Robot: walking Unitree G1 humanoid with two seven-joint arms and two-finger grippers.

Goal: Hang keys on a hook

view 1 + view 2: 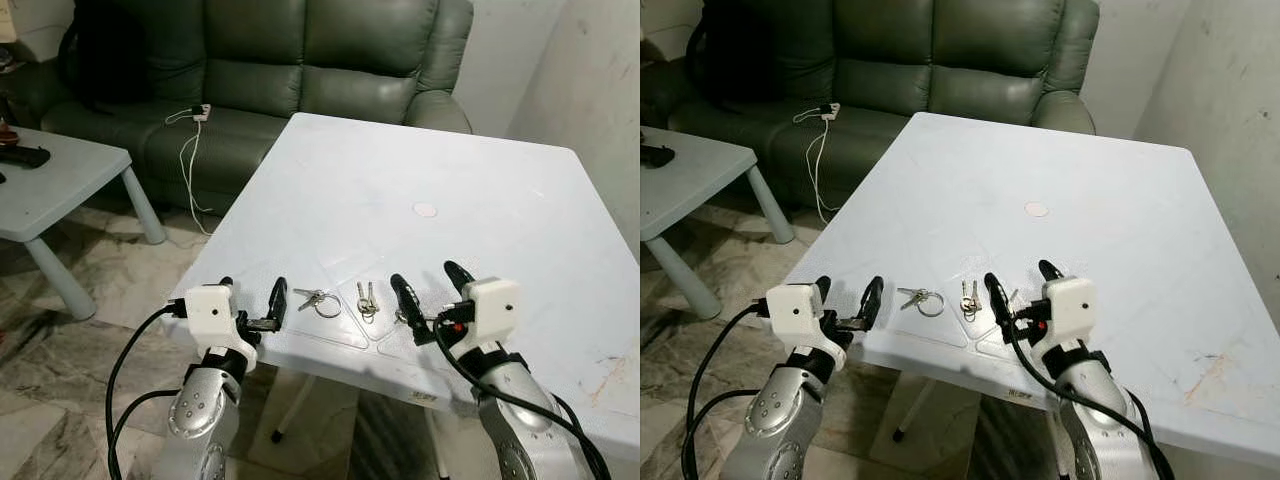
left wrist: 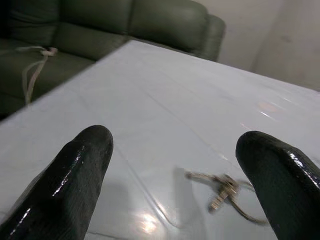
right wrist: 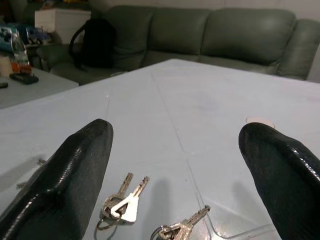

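White plastic surface (image 1: 480, 200), smooth and glossy, square with moulded panel lines, a round cap at its centre. Three key bunches lie flat near its front edge — no container holds them. Left bunch (image 1: 316, 299): silver keys on a large round ring, just ahead of the left gripper (image 1: 250, 305). Middle bunch (image 1: 366, 299): two slim metal keys on a small ring, between the two grippers. Third bunch (image 3: 181, 229): dull metal keys beside the middle bunch, close by the right gripper (image 1: 430, 290), partly hidden behind its finger in the head views.

Left gripper hovers over the front edge, jaws spread, holding nothing. Right gripper hovers over the front edge — jaws spread too, nothing pinched.

Behind the surface: dark green leather sofa (image 1: 300, 60), padded, with a white charger and cable (image 1: 190, 130) on the seat. Low pale side table (image 1: 70, 180) to the left. Marble-patterned floor (image 1: 60, 380) below.
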